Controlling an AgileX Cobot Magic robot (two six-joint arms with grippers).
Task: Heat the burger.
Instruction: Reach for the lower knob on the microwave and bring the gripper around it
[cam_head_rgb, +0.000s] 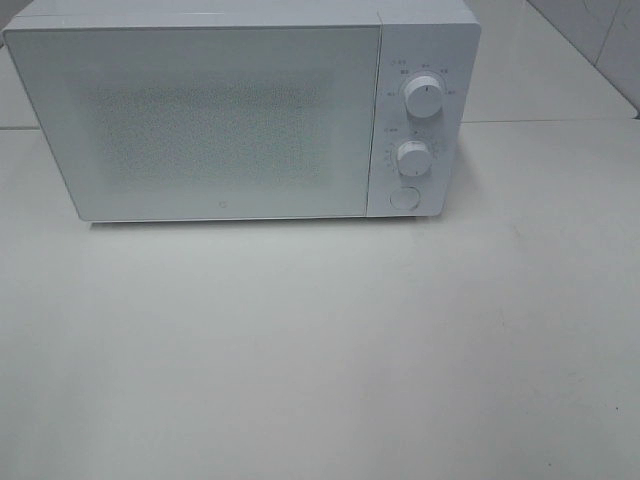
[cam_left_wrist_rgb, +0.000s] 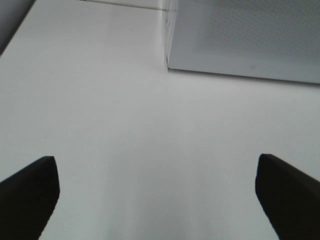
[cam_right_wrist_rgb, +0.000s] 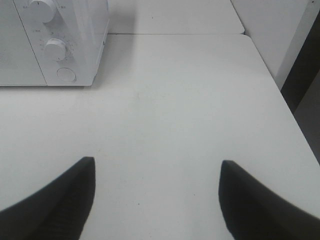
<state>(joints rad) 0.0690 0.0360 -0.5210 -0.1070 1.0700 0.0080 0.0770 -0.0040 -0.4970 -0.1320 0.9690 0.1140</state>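
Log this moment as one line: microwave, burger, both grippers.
microwave: shut, on table | burger: not in view | left gripper: open, empty | right gripper: open, empty

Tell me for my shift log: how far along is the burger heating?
Done: nothing I can confirm; the white box-shaped microwave is closed and no burger shows anywhere. In hand: nothing; left gripper and right gripper hang open and empty over the white table. Left: unclear whether heating has begun or finished.

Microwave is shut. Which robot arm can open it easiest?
Probably right. The right pincer, open, faces the microwave's round button and dials; the left pincer faces only its far corner.
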